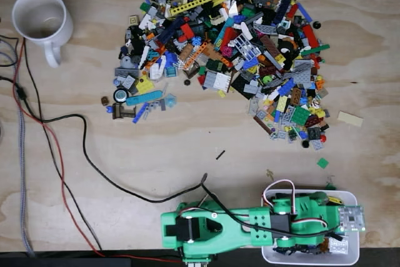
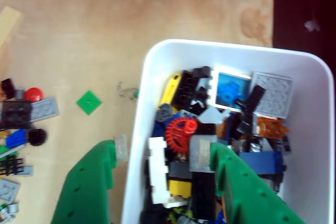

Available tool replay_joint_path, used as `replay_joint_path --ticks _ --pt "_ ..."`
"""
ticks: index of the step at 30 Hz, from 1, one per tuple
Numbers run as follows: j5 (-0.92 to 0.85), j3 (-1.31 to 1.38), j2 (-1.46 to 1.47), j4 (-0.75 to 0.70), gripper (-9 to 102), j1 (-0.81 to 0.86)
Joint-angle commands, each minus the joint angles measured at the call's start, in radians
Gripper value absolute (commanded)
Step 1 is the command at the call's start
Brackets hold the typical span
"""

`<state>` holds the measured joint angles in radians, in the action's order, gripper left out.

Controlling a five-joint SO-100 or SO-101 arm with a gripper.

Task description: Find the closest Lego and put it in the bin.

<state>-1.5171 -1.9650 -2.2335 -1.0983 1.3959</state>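
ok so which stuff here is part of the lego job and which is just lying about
Part of the job:
- green gripper
- white bin, already holding bricks
- pile of Lego pieces
- green square tile, a loose piece near the bin

Just lying about:
- white mug
- black cable
- red wire

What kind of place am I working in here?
Probably a hobbyist's workbench: a bare plywood tabletop, loose black and red cables trailing across it, a white ceramic mug and a big heap of mixed Lego pieces.
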Motion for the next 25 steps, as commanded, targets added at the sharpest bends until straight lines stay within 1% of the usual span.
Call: replay_joint_path --ticks 1,2,3,5,7,9,12,15,18,20,25 --pt "0.020 0.009 -0.081 -0.005 17 -0.333" --pt "0.037 -0.003 -0.089 -0.011 16 -0.420" --pt "0.012 -0.012 -0.103 -0.046 16 -0.506" --pt "0.009 -0.063 -0.138 -0.038 16 -0.673" --pt "-0.009 -0.094 -0.161 -0.064 16 -0.825" --pt "-0.003 -0.121 -0.167 -0.080 18 -0.951" --pt "0.038 -0.190 -0.199 -0.046 18 -1.111" --pt "0.077 -0.232 -0.215 -0.041 18 -1.230" --pt "0.109 -0.265 -0.221 -0.023 18 -1.316" --pt "0.126 -0.284 -0.224 0.011 18 -1.348" --pt "0.132 -0.284 -0.216 0.029 18 -1.382"
